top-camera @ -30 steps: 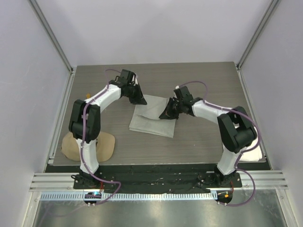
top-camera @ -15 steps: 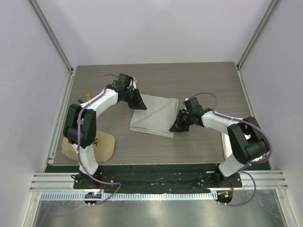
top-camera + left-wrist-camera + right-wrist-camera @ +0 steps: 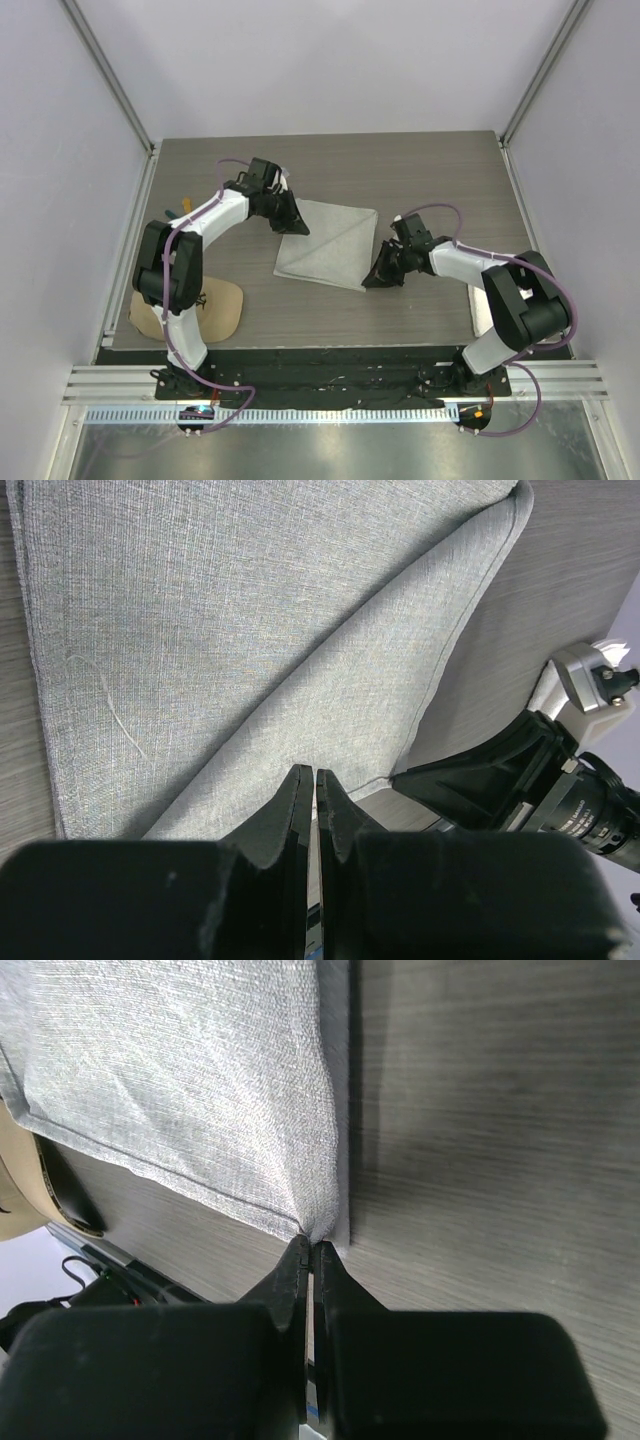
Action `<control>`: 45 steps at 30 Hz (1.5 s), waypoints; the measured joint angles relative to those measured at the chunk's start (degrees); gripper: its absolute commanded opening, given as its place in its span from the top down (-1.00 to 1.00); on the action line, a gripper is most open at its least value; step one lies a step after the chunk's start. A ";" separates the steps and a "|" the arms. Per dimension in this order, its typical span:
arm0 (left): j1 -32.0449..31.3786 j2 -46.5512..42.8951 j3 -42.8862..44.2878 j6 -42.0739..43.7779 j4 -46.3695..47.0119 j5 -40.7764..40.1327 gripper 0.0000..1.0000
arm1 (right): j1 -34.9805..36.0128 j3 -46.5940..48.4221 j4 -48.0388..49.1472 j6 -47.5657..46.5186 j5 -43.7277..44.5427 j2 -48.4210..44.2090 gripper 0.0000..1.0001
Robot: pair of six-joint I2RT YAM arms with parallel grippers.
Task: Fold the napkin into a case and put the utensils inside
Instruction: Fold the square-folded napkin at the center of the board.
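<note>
The light grey napkin (image 3: pixel 325 245) lies flat mid-table with a diagonal fold across it, also filling the left wrist view (image 3: pixel 240 630) and right wrist view (image 3: pixel 190 1080). My left gripper (image 3: pixel 297 225) sits at its far-left edge, jaws pressed together above the cloth (image 3: pixel 315 773). My right gripper (image 3: pixel 372 281) is shut on the near-right corner, and the cloth bunches into its tips (image 3: pixel 311 1241). Of the utensils, only small orange and teal bits (image 3: pixel 178 210) peek out behind the left arm at the table's left edge. No case is formed.
A tan cap (image 3: pixel 215 305) lies at the near left by the left arm's base, and its edge shows in the right wrist view (image 3: pixel 12 1195). A white towel (image 3: pixel 478 318) is partly hidden behind the right arm. Enclosure walls border the table.
My right gripper has pulled the napkin's corner toward the near right, spreading the cloth flatter and wider. The left gripper stayed almost still at the far-left edge.
</note>
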 measured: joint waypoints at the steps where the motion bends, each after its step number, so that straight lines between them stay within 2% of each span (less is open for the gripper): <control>1: 0.00 0.00 0.00 0.00 0.00 0.00 0.82 | 0.00 -0.74 0.13 0.31 -0.13 -0.37 0.98; 13: -0.11 0.00 0.02 0.15 -0.02 -0.02 0.82 | 0.07 -3.13 3.50 2.36 -1.46 -1.14 0.98; 22: -0.22 -0.42 -0.31 0.92 -1.20 -1.75 0.81 | 0.46 0.83 3.61 2.16 -1.51 0.81 0.97; 45: -0.74 -2.73 -0.96 3.15 -3.76 -2.16 0.82 | 0.81 0.17 2.12 0.90 -0.50 1.05 0.96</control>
